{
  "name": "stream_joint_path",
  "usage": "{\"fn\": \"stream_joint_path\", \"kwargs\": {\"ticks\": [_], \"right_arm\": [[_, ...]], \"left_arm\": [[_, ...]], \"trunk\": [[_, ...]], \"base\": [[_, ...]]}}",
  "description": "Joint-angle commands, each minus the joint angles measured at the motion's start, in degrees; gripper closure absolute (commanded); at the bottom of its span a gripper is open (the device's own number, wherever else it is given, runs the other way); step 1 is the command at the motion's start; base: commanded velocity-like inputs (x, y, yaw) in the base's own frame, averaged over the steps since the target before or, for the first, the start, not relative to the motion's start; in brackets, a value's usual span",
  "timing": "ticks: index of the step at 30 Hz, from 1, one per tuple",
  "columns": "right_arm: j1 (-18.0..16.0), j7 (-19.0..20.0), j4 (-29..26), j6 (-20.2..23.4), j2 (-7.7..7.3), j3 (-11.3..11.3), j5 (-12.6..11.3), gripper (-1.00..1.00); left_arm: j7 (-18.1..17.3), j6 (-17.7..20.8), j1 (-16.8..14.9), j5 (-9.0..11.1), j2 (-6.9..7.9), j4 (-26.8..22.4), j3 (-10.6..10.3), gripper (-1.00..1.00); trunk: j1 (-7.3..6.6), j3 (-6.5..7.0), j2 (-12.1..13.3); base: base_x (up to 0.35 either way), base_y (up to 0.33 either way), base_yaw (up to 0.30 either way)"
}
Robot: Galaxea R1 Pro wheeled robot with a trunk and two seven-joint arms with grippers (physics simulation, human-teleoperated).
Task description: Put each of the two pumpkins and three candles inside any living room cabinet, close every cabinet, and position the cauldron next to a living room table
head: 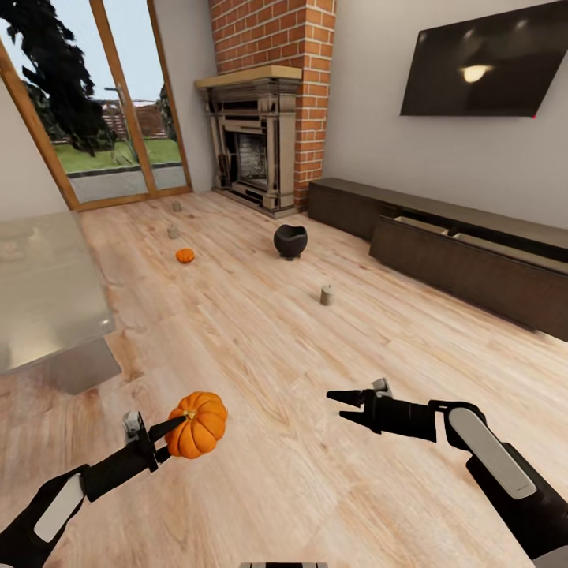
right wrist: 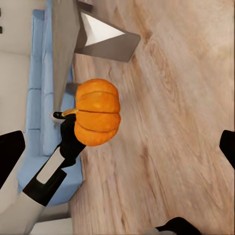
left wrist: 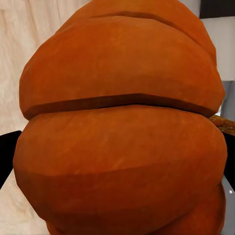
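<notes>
The larger pumpkin [head: 199, 424] hangs above the floor at the lower left, with my left gripper [head: 186, 430] shut on it. It looms close in the left wrist view [left wrist: 117, 127] and shows from the side in the right wrist view [right wrist: 97, 119]. My right gripper [head: 345, 406] stands open and empty at the lower right. On the floor ahead lie the small pumpkin [head: 184, 255], the black cauldron [head: 290, 240] and three candles [head: 326, 295] [head: 173, 232] [head: 177, 206]. The dark cabinet [head: 442, 237] runs along the right wall; its nearer front [head: 473, 272] stands out, with a gap behind it.
The grey table [head: 47, 284] fills the left side, also seen as the table [right wrist: 68, 49] beside the blue sofa [right wrist: 39, 98]. A brick fireplace [head: 252, 142] and glass doors [head: 102, 118] close the far end. A television [head: 489, 59] hangs above the cabinet.
</notes>
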Motion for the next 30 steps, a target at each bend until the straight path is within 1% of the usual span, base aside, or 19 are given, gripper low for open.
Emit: {"fn": "stream_joint_path", "kwargs": {"ticks": [1,2,6,7,9,18,25,30], "right_arm": [[-0.04,0.58,0.37,0.06,-0.03,0.05,0.87,-1.00],[-0.04,0.57,0.69,0.07,-0.03,0.05,1.23,-1.00],[-0.04,0.15,1.98,0.00,-0.04,-0.02,1.31,-1.00],[-0.04,-0.03,0.90,0.03,-0.04,-0.04,1.31,-1.00],[-0.04,0.08,0.47,0.03,-0.03,-0.07,1.31,-1.00],[-0.04,0.37,0.23,-0.07,-0.03,-0.13,1.35,-1.00],[-0.04,0.13,-0.01,-0.10,-0.03,0.03,1.52,-1.00],[-0.04,0.11,-0.02,-0.10,-0.03,0.04,1.49,-1.00]], "left_arm": [[-0.05,0.41,-0.02,0.29,-0.01,-0.08,0.01,1.00],[-0.05,0.41,-0.02,0.28,-0.03,-0.11,-0.01,1.00],[-0.05,0.41,-0.02,0.28,-0.12,-0.15,0.02,1.00],[-0.05,0.41,-0.02,0.28,-0.14,-0.18,0.02,1.00],[-0.05,0.41,-0.02,0.28,-0.15,-0.16,0.02,1.00],[-0.05,0.41,-0.02,0.28,-0.15,-0.21,0.02,1.00],[-0.05,0.41,-0.02,0.28,-0.15,-0.23,0.02,1.00],[-0.05,0.41,-0.02,0.28,-0.15,-0.24,0.02,1.00]], "trunk": [[0.01,-0.05,-0.02],[0.01,-0.05,-0.02],[0.01,-0.05,-0.02],[0.01,-0.05,-0.02],[0.01,-0.05,-0.02],[0.01,0.03,-0.02],[0.01,0.44,-0.02],[0.01,0.75,-0.02]], "base": [[0.225,-0.207,0.000],[0.230,-0.208,0.000],[0.235,-0.209,0.000],[0.238,-0.209,0.000],[0.244,-0.205,0.000],[0.262,-0.193,0.014],[0.270,-0.188,0.187],[0.316,-0.115,0.216]]}}
